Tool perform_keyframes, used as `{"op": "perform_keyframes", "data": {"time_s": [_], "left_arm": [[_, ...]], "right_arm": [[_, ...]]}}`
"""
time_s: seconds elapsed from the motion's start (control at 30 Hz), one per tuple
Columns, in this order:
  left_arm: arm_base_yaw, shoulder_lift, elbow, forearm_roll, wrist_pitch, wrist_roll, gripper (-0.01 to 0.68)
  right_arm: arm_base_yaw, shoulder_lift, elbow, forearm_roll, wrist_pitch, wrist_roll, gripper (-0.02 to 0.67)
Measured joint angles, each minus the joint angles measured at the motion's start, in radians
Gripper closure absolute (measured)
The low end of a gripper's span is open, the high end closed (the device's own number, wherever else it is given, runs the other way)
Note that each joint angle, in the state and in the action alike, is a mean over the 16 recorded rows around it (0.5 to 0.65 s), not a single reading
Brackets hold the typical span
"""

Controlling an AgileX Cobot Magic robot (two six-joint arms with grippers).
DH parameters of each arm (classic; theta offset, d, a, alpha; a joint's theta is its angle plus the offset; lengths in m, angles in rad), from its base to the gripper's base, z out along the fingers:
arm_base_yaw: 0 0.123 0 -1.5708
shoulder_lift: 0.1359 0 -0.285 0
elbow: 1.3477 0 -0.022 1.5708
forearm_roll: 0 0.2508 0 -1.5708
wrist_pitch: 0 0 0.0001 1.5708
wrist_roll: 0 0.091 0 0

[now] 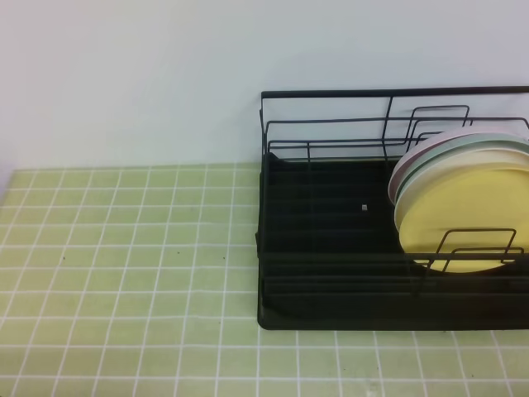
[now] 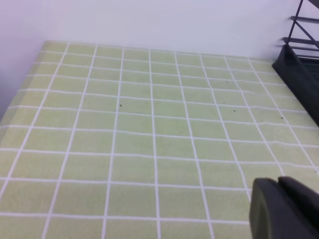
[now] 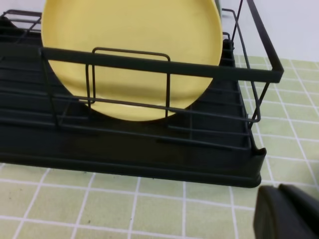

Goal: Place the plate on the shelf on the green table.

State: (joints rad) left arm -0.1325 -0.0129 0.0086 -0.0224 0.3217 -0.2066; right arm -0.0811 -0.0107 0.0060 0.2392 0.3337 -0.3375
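Observation:
The pale-yellow plate (image 1: 459,220) stands on edge in the right end of the black wire shelf (image 1: 331,281), frontmost of several upright plates. The right wrist view faces it: the plate (image 3: 132,55) sits behind the front wires of the shelf (image 3: 149,164). The shelf rests on the green table (image 1: 124,248). Neither arm shows in the exterior high view. My left gripper (image 2: 284,206) appears as dark shut fingers at the lower right of the left wrist view, above bare tiles. My right gripper (image 3: 284,211) shows shut at the lower right, in front of the shelf, holding nothing.
A pink-rimmed plate (image 1: 405,169) and pale ones lean behind the yellow plate. The shelf's left half (image 1: 322,207) holds only a small pale speck. A white wall (image 1: 165,74) backs the table. The shelf's corner (image 2: 299,74) shows at the right of the left wrist view.

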Motion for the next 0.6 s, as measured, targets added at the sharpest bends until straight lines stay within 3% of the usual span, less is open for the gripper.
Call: {"op": "perform_keyframes", "data": {"time_s": [0.6], "left_arm": [[0.000,-0.001,-0.002,0.000,0.000,0.002,0.675]], "right_arm": [[0.000,0.004,-0.004,0.002,0.002,-0.001,0.652]]}}
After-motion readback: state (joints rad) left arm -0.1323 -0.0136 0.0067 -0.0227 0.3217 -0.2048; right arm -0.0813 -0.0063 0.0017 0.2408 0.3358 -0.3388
